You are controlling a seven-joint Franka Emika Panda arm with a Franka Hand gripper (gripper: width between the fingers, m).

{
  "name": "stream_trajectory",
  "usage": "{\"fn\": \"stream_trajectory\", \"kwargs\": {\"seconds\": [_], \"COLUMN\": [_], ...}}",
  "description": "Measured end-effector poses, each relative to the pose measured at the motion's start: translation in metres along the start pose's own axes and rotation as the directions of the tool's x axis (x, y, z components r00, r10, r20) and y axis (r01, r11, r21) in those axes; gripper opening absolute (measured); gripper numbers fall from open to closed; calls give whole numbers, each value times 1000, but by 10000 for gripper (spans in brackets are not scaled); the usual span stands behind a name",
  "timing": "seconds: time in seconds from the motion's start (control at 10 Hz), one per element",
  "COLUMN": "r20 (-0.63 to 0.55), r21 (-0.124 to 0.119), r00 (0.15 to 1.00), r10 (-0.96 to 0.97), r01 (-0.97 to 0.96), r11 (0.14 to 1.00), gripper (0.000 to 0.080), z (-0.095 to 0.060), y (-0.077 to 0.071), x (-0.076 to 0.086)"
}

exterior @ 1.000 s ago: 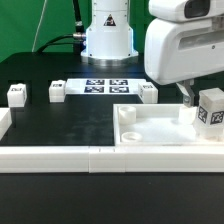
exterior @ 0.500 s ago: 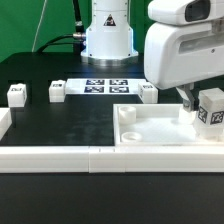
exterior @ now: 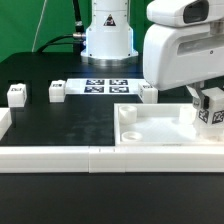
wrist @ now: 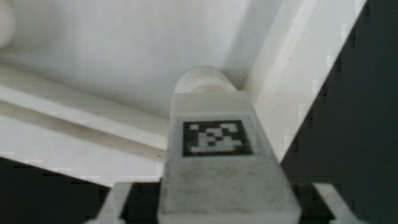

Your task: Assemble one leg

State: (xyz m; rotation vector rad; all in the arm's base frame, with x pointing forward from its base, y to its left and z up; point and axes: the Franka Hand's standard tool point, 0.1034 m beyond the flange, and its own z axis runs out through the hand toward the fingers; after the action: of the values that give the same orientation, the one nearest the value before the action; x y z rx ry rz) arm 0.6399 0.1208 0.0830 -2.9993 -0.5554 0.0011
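Note:
My gripper (exterior: 203, 100) is shut on one leg (exterior: 211, 108), a small white block with a black-and-white tag, which stands in the corner of the large white tray (exterior: 160, 128) at the exterior view's right. In the wrist view the leg (wrist: 215, 140) fills the middle between my fingers (wrist: 119, 205), with the tray's wall (wrist: 107, 95) beyond its rounded tip. Three more legs stand on the black table: one (exterior: 16, 94) at far left, one (exterior: 56, 91) beside it, and one (exterior: 148, 91) by the tray's back edge.
The marker board (exterior: 105, 86) lies in front of the robot base (exterior: 107, 40). A low white wall (exterior: 60, 157) runs along the table's front and up its left side (exterior: 5, 125). The tray has a corner hole (exterior: 127, 114).
My gripper has moved down slightly and shut on the leg. The other legs and the tray have not moved.

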Motion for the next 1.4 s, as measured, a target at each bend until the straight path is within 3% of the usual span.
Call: {"fn": "stream_trajectory", "kwargs": {"seconds": [0.3, 0.5, 0.8, 1.0, 1.1, 1.4], "r20": [-2, -23, -25, -15, -10, -2], "r21": [1, 9, 18, 31, 31, 29], "r00": [996, 938, 732, 549, 402, 138], "r10": [88, 345, 681, 836, 915, 990], "r01": [-88, -345, -681, -835, -915, -990], "r11": [996, 939, 732, 549, 402, 138], "gripper": [291, 291, 292, 292, 292, 292], "z": [0, 1, 1, 1, 1, 2], "y": [1, 3, 5, 6, 4, 0], "x": [0, -1, -3, -3, -3, -4]}}
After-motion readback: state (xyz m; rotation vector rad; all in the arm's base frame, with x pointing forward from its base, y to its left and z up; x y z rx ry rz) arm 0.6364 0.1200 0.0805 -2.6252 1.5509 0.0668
